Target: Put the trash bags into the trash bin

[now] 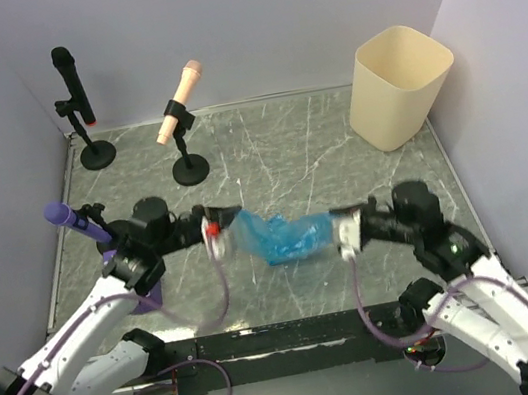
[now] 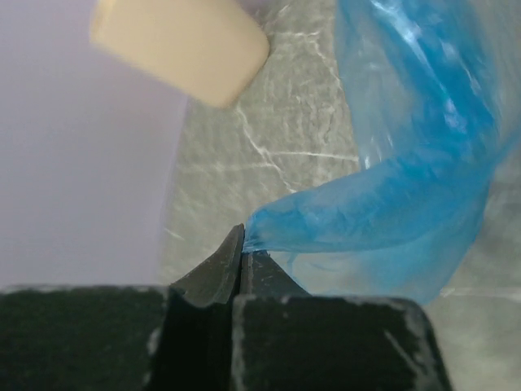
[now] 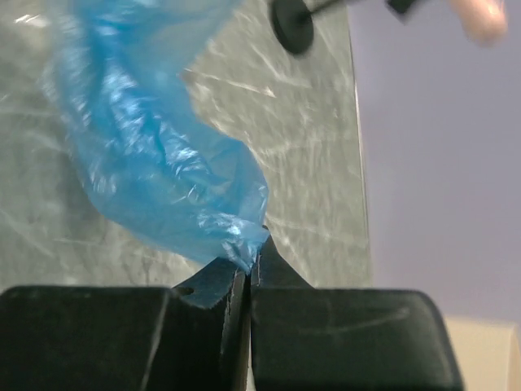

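A crumpled blue trash bag (image 1: 284,236) hangs stretched between both grippers over the middle of the marbled table. My left gripper (image 1: 220,227) is shut on its left end; the left wrist view shows the bag (image 2: 407,187) pinched at the fingertips (image 2: 242,244). My right gripper (image 1: 336,233) is shut on its right end; the right wrist view shows the bag (image 3: 146,155) pinched at the fingertips (image 3: 252,257). The cream-beige trash bin (image 1: 397,86) stands upright at the back right corner, apart from both grippers. It also shows in the left wrist view (image 2: 183,49).
A black microphone on a stand (image 1: 76,102) and a pink one on a stand (image 1: 180,120) stand at the back left. A purple microphone (image 1: 75,221) is by the left arm. Walls close the table on the left, back and right.
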Motion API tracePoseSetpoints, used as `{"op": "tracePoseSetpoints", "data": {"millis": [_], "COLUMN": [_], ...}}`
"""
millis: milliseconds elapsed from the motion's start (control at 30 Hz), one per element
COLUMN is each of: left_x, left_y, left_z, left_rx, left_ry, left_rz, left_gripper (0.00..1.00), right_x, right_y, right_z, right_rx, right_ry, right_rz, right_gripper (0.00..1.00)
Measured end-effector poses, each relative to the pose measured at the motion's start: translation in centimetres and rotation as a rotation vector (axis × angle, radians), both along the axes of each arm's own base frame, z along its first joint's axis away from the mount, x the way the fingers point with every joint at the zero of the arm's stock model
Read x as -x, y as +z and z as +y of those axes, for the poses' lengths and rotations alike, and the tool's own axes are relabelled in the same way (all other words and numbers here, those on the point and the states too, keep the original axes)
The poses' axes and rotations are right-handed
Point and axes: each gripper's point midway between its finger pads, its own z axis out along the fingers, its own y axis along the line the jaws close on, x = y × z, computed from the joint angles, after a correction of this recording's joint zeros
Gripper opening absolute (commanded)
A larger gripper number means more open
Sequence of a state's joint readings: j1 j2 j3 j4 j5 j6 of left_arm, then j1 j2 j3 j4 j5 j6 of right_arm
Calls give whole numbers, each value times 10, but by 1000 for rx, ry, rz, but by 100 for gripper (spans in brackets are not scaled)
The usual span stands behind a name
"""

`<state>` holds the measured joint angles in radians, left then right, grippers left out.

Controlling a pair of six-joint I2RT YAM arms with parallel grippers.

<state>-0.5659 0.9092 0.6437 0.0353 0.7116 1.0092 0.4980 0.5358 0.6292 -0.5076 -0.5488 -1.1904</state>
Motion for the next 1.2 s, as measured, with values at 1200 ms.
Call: {"op": "tracePoseSetpoints", "data": {"millis": [1200], "left_x": [-54], "left_y": [-136], "left_z": [-3], "left_rx": [-543], "left_ry": [269], "left_rz": [641], "left_gripper": [1], "right_x": [12], "right_y": [-158], "right_z": [-50], "right_rx": [357], "right_ry": [-341], "right_rz": [655], "right_gripper": [0]}}
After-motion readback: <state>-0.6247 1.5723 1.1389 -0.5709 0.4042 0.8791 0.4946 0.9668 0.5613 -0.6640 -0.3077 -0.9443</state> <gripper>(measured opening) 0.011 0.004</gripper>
